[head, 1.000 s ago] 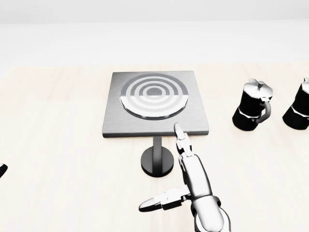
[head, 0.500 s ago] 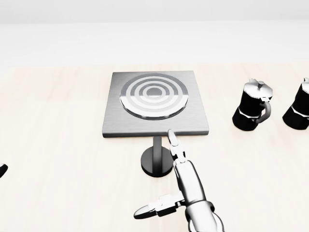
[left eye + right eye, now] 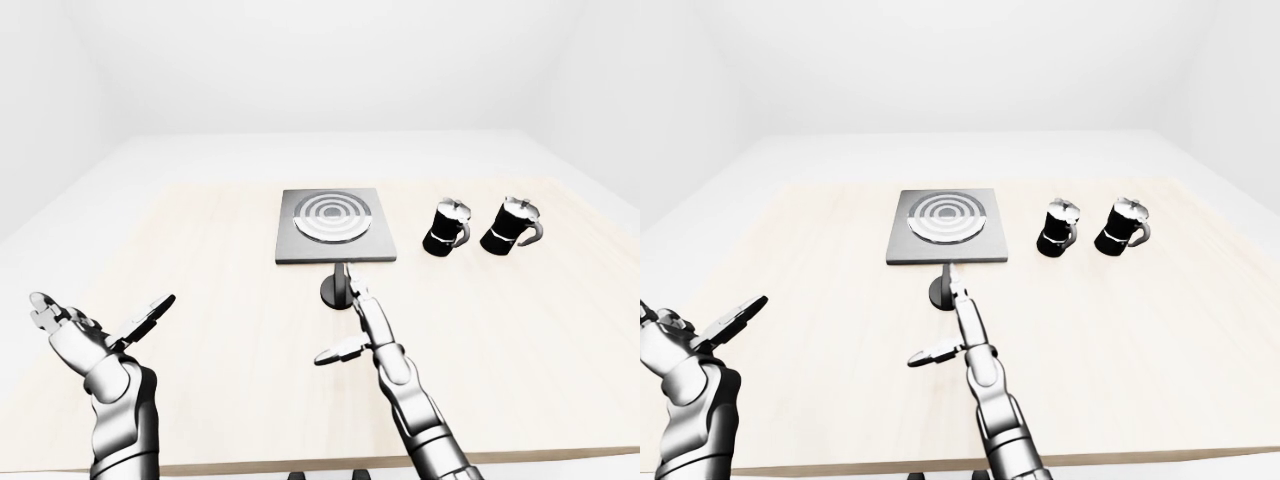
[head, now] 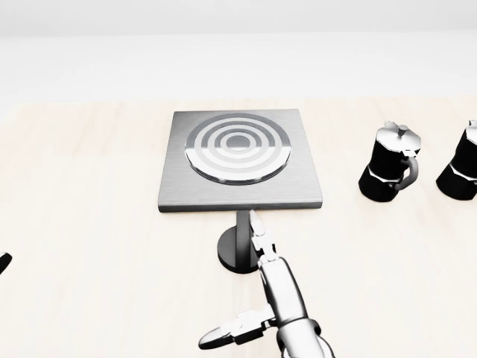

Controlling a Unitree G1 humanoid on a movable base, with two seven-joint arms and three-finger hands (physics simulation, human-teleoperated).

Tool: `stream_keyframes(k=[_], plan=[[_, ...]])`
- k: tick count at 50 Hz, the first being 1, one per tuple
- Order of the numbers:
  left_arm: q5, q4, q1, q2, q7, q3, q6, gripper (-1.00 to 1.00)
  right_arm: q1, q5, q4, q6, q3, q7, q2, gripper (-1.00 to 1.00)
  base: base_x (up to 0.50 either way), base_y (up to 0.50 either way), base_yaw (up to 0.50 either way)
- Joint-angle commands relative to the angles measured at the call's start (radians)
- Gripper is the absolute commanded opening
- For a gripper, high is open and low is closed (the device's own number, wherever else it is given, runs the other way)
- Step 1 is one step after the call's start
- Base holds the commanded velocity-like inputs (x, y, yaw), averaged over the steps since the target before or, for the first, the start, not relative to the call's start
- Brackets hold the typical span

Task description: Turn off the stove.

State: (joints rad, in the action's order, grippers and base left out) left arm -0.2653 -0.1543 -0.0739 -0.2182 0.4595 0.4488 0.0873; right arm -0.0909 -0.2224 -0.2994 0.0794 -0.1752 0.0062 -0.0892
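The stove (image 4: 240, 160) is a grey square plate with a ringed round burner, lying on the light wooden table. Its black knob (image 4: 237, 252), a round disc with an upright stem, stands just below the stove's bottom edge. My right hand (image 4: 246, 287) is open, with its long fingers (image 4: 257, 235) stretched up against the right side of the knob's stem and its thumb (image 4: 223, 334) spread out to the left. Whether the fingers touch the stem I cannot tell. My left hand (image 3: 100, 312) is open and empty at the lower left of the left-eye view, far from the stove.
Two black moka pots (image 4: 389, 173) (image 4: 462, 171) stand to the right of the stove. The table's near edge (image 3: 300, 466) runs along the bottom of the left-eye view. A white floor and walls surround the table.
My right hand has slid left and lower in the head view, from over the stove's bottom edge to beside the knob's stem. The stove, the pots and the left hand have not moved.
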Motion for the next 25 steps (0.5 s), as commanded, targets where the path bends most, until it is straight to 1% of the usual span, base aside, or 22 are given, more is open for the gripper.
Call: stream_keyframes(k=[1, 9, 19, 22, 25], plan=[[-0.009, 0.025, 0.002, 0.002, 0.007, 0.008, 0.000, 1.00, -0.023, 0.011, -0.077, 0.008, 0.014, 0.001, -0.003, 1.00, 0.00, 0.00, 0.00], [-0.007, 0.026, 0.001, 0.002, 0.008, 0.008, 0.000, 1.00, -0.044, 0.009, -0.141, 0.008, 0.018, -0.001, -0.011, 1.00, 0.00, 0.00, 0.00], [-0.006, 0.019, -0.003, 0.001, 0.011, 0.005, 0.000, 1.00, -0.047, -0.045, -0.113, 0.008, -0.028, -0.011, -0.041, 1.00, 0.00, 0.00, 0.00], [-0.005, 0.002, -0.008, 0.001, 0.009, 0.004, 0.000, 1.00, -0.058, -0.042, -0.129, 0.008, -0.039, 0.008, -0.053, 1.00, 0.00, 0.00, 0.00], [-0.007, 0.017, -0.002, 0.000, 0.009, 0.006, 0.000, 1.00, -0.061, -0.054, -0.128, 0.008, -0.048, 0.004, -0.064, 1.00, 0.00, 0.00, 0.00]])
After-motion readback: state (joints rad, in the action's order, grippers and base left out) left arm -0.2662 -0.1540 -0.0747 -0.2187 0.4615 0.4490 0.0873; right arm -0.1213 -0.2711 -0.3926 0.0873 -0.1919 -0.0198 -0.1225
